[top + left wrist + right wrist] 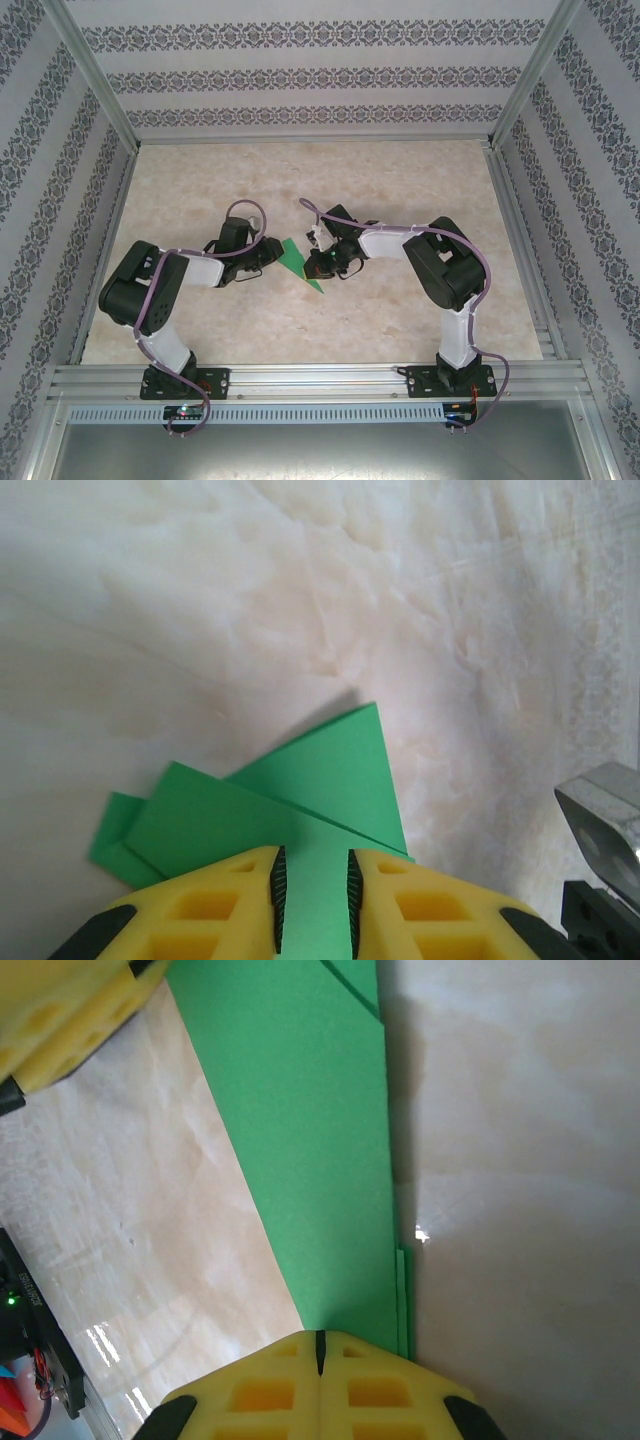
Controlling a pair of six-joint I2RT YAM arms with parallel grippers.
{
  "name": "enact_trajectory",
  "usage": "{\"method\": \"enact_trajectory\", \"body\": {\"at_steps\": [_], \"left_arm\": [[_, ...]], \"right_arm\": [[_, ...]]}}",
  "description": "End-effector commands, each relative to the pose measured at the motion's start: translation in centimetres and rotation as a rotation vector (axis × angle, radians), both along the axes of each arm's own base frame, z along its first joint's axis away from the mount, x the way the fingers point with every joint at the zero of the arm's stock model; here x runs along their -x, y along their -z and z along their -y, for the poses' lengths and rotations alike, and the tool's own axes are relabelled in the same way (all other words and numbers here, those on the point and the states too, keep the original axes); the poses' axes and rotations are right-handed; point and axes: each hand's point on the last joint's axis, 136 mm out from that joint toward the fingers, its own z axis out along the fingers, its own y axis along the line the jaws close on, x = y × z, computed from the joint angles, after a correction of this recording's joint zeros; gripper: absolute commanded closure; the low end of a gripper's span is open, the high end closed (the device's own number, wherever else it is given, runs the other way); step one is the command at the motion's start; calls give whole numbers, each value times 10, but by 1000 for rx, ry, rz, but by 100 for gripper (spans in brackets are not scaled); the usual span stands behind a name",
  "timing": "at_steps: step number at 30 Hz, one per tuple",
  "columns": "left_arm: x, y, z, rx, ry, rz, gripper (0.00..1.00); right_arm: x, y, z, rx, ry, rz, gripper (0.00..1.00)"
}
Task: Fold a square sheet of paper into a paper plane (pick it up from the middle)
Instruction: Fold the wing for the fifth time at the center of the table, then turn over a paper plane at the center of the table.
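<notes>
The green paper (298, 262) lies on the table between my two grippers, folded into a layered pointed wedge; it is the square sheet partly folded towards the paper plane. In the left wrist view its overlapping flaps (300, 800) fan out ahead of my left gripper (313, 895), whose yellow fingers (230, 900) stand slightly open with flat green paper showing in the gap. My right gripper (320, 1345) is shut, its tips over the narrow end of the long folded strip (310, 1160). From above, the left gripper (270, 255) and right gripper (320, 265) nearly meet.
The paper rests on a pale marbled tabletop (400, 330) with patterned walls on three sides and an aluminium rail (320, 380) along the near edge. A yellow finger of the left gripper (60, 1020) reaches into the right wrist view. Free room lies behind and beside the arms.
</notes>
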Motion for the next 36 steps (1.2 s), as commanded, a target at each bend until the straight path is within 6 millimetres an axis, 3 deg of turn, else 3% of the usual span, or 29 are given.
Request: {"method": "enact_trajectory", "body": {"at_steps": [1, 10, 12, 16, 19, 22, 27, 32, 36], "left_arm": [[-10, 2, -31, -55, -101, 13, 72], [-18, -2, -55, -90, -132, -12, 70], [-17, -8, -55, -95, -129, -21, 68], [-10, -23, -59, -155, -149, -63, 61], [2, -32, -61, -248, -160, -111, 52], [10, -43, -48, -261, -137, -126, 39], [23, -53, -32, -360, -127, -176, 22], [36, -56, -18, -456, -143, -230, 12], [42, -52, -1, -517, -148, -258, 9]], "right_arm": [[19, 32, 25, 113, 23, -89, 100], [17, 23, 23, 98, 34, -71, 100], [10, 8, 15, 56, 39, -45, 100], [-10, -37, -1, -21, 64, 65, 80], [-23, -64, 0, -41, 99, 154, 69], [-34, -81, 14, -24, 146, 225, 59], [-54, -90, 55, 13, 280, 293, 46], [-66, -94, 98, 74, 376, 357, 19], [-72, -92, 120, 155, 414, 416, 10]]}}
